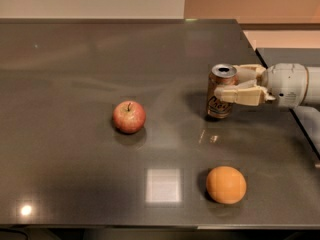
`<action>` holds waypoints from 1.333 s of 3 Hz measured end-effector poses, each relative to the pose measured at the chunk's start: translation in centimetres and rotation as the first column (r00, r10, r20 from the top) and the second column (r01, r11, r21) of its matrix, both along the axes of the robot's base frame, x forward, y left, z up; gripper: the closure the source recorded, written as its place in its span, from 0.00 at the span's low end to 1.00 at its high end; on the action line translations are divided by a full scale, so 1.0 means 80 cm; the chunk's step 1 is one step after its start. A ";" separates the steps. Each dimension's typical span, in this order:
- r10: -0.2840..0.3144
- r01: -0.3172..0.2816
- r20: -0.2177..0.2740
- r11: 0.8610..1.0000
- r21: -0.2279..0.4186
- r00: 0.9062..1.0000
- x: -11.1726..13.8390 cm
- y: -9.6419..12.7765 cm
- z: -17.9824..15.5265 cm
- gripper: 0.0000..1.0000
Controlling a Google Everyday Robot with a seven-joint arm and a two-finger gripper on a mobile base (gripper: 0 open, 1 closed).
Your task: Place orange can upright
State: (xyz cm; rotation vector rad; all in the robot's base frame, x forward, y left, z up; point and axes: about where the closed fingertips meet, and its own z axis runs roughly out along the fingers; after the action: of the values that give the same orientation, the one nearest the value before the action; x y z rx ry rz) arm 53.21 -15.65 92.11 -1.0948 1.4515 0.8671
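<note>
The orange can (220, 104) is coppery brown with pale script and a silver top. It stands upright on the dark table (75, 59), right of centre. My gripper (227, 84) reaches in from the right and is opening to release the can. One pale finger (242, 95) crosses the can's front. The other finger (250, 72) lies behind the can's top.
A red apple (129, 117) sits left of the can. A round orange fruit (226, 184) lies near the front edge, below the can. The table's right edge (300, 129) runs just under my white arm (292, 85).
</note>
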 end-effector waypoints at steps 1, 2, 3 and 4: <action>0.007 -0.007 0.019 1.000 0.008 1.000 0.000 0.000 -0.006 0.58; 0.007 -0.007 0.039 1.000 0.006 0.999 -0.001 -0.004 -0.012 0.36; 0.006 -0.006 0.057 1.000 0.010 0.998 -0.001 -0.010 -0.016 0.12; 0.006 -0.008 0.068 1.000 0.024 0.998 -0.003 -0.018 -0.020 0.00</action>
State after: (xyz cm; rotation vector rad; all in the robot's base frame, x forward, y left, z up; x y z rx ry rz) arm 52.98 -17.13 90.47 -1.1015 1.3779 0.8425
